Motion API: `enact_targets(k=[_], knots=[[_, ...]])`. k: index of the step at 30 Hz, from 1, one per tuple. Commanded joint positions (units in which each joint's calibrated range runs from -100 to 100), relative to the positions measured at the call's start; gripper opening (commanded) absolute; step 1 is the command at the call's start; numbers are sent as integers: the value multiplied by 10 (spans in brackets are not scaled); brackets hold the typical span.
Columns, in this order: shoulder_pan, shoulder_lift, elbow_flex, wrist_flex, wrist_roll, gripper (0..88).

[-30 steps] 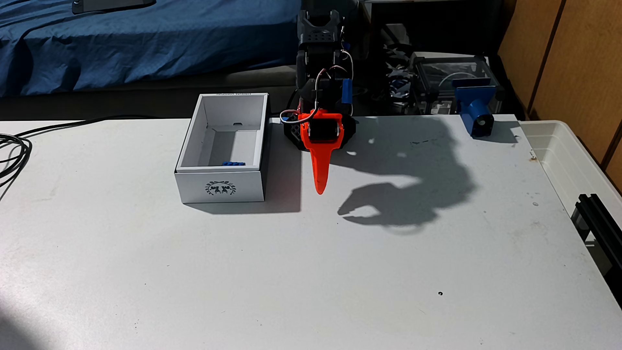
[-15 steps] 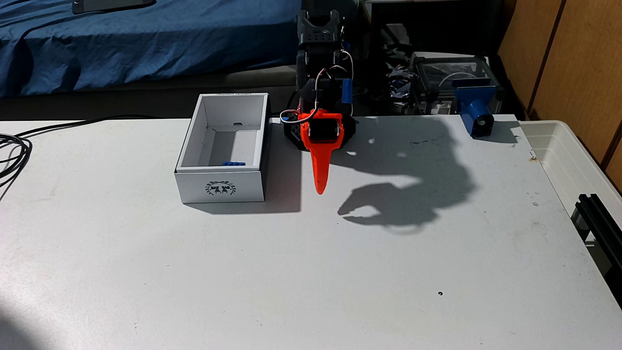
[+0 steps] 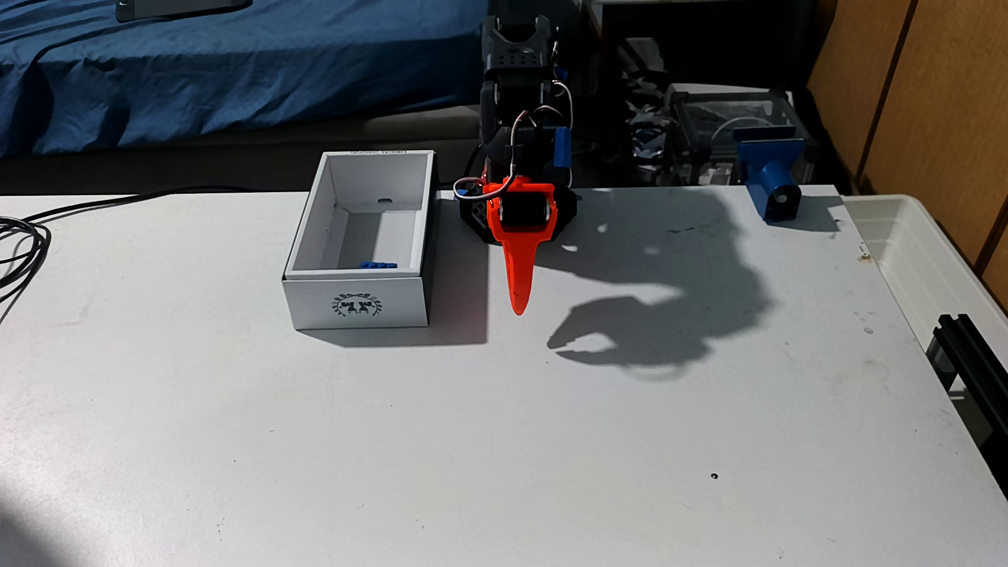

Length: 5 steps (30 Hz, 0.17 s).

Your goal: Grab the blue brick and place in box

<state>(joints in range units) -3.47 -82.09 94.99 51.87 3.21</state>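
White table (image 3: 491, 436), sunlit, hard shadows; blue cloth (image 3: 218, 71) behind. The box (image 3: 357, 302) sits left of centre, emblem side facing the camera. The blue brick (image 3: 378, 265) lies inside it, against the near wall. The gripper (image 3: 518, 305) hangs just right of the box, orange finger pointing down; jaws nearly closed, holding nothing. Blue clamp-like part (image 3: 772, 180) at far right.
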Motion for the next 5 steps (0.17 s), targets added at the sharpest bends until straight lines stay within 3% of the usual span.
enact_targets(k=[1,5], knots=[[-1,-6,-20,-7,2,10],[-1,-6,-20,-7,2,10]])
